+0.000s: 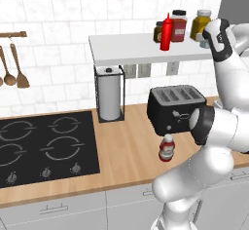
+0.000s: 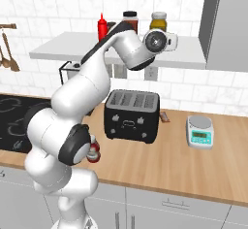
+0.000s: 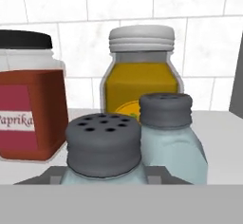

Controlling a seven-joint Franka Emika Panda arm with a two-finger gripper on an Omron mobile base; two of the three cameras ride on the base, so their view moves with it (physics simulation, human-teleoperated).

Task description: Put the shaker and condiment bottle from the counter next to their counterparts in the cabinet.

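shaker: near one in your hand view, pale blue-grey shaker [image 3: 103, 151] with grey perforated cap, low at centre, sitting between the dark finger tips.
gripper: gripper [image 3: 104, 176] is closed in on the shaker, finger tips hugging its sides; whether they press it or just stand beside it you can't quite tell.
second shaker: same kind, second shaker [image 3: 170, 135], just beside the near one on its right and a little further back; touching or a sliver apart, can't tell.
yellow jar: yellow jar [image 3: 142, 73] with pale cap, behind both shakers against the tile wall.
paprika jar: red paprika jar [image 3: 24, 102] with black lid, at left of your hand view, on the same board.
cabinet: white shelf board [image 1: 127, 46]; your arm reaches up to its right end.
squeeze bottle: tall slim red squeeze bottle [image 1: 166, 33] upright on the shelf, left of the jars.
condiment bottle: squat red condiment bottle [image 1: 166, 148] with white cap, upright on the counter [image 1: 124, 151], just in front of the toaster [image 1: 174, 108].
other: hob [image 1: 44, 146] at left, paper towel holder [image 1: 110, 93] under the shelf, scale [image 2: 200, 132] right of the toaster.
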